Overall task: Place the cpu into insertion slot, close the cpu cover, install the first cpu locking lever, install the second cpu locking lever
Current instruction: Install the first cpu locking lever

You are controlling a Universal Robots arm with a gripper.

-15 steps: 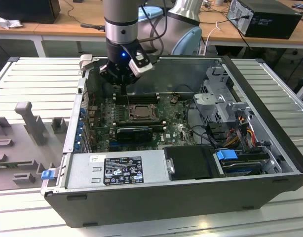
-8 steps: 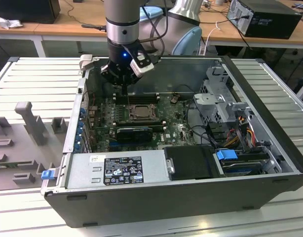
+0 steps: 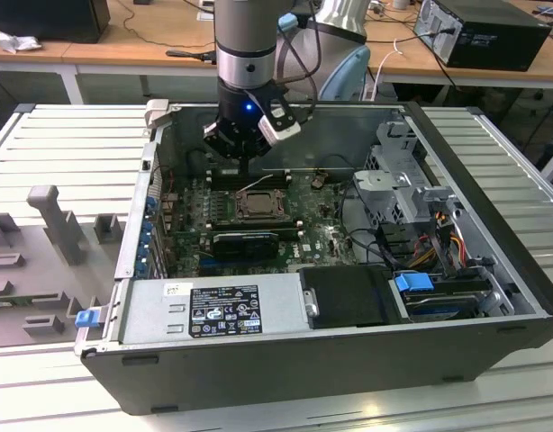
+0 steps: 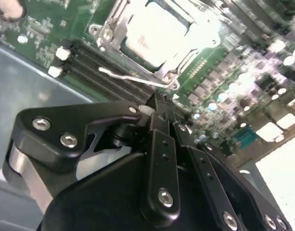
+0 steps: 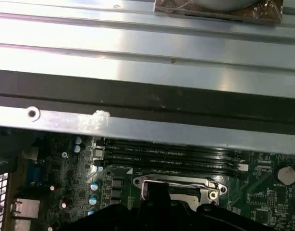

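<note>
The cpu (image 4: 159, 29) lies pale-face-up in the insertion slot (image 3: 257, 203) on the green board. The cpu cover (image 4: 114, 30) lies flat down around it as a metal frame, also seen in the first wrist view as the cover (image 5: 176, 186). A thin wire locking lever (image 4: 133, 77) stands up at an angle from the socket's corner, out over the black memory slots (image 4: 97, 65). My gripper (image 4: 158, 100) hovers just over the lever's hooked end, fingers together with nothing between them. In the exterior view the gripper (image 3: 247, 166) hangs over the memory slots just behind the socket.
The open computer case wall (image 3: 349, 121) stands close behind the gripper. A black card (image 3: 245, 241) lies in front of the socket, with the power supply (image 3: 213, 310) in front of it and the drive cage (image 3: 398, 184) toward the exterior view's right. Cables (image 3: 367, 225) run beside the board.
</note>
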